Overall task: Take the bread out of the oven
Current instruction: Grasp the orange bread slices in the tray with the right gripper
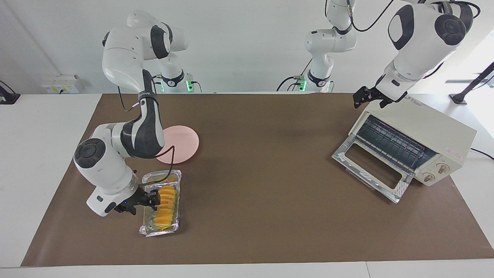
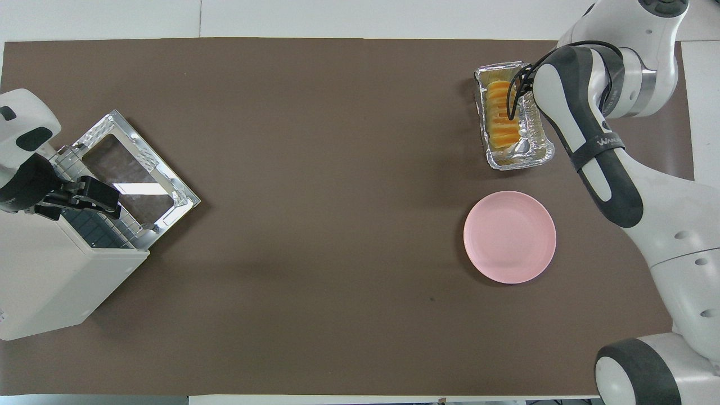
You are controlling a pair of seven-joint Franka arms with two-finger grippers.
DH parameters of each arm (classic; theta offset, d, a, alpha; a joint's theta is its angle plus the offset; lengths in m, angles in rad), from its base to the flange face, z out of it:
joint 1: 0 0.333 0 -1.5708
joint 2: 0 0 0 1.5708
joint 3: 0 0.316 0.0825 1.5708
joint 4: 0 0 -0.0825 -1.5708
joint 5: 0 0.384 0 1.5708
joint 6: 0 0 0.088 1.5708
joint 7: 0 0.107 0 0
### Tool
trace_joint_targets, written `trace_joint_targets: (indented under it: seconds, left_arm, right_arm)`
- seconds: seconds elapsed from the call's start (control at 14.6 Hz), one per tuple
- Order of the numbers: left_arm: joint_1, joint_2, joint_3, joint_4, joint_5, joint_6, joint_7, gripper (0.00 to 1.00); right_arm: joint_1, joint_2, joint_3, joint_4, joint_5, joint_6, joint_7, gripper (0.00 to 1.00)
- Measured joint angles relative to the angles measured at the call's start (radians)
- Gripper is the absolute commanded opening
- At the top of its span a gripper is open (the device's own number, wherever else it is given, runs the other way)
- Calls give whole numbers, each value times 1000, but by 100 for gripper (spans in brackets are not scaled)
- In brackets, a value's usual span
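Observation:
The bread (image 1: pixel 166 206) lies in a crinkled foil tray (image 1: pixel 160 178) on the brown mat at the right arm's end of the table; it also shows in the overhead view (image 2: pixel 500 115). My right gripper (image 1: pixel 154 200) is low over the tray's long side, not yet at the bread. In the overhead view its own arm hides most of it. The cream oven (image 1: pixel 424 123) stands at the left arm's end with its glass door (image 1: pixel 370 170) dropped open and its wire rack bare. My left gripper (image 1: pixel 366 99) hangs open and empty over the oven's top corner.
A round pink plate (image 1: pixel 183 143) lies bare beside the tray, nearer to the robots. The right arm's elbow is clear of the plate. The open oven door juts out over the mat (image 2: pixel 337 225).

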Motion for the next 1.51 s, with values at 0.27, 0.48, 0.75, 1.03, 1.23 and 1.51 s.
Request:
trace_joint_targets:
  seconds: [0.27, 0.48, 0.75, 1.03, 1.23, 1.51]
  left_arm:
    - [0, 0, 0, 0, 0, 0, 0, 100]
    - [0, 0, 0, 0, 0, 0, 0, 100]
    - [0, 0, 0, 0, 0, 0, 0, 100]
    - [0, 0, 0, 0, 0, 0, 0, 100]
    - [0, 0, 0, 0, 0, 0, 0, 100]
    - [0, 0, 0, 0, 0, 0, 0, 100]
  right_arm:
    - [37, 0, 0, -25, -33, 34, 21, 96]
    - [54, 0, -1, -83, -36, 115, 44, 95]
    - [63, -1, -1, -125, -36, 166, 56, 91]
    - [63, -7, -3, -166, -36, 216, 60, 72]
    - [60, -23, -4, -204, -36, 245, 64, 0]
    - [55, -37, -4, -218, -36, 246, 65, 0]
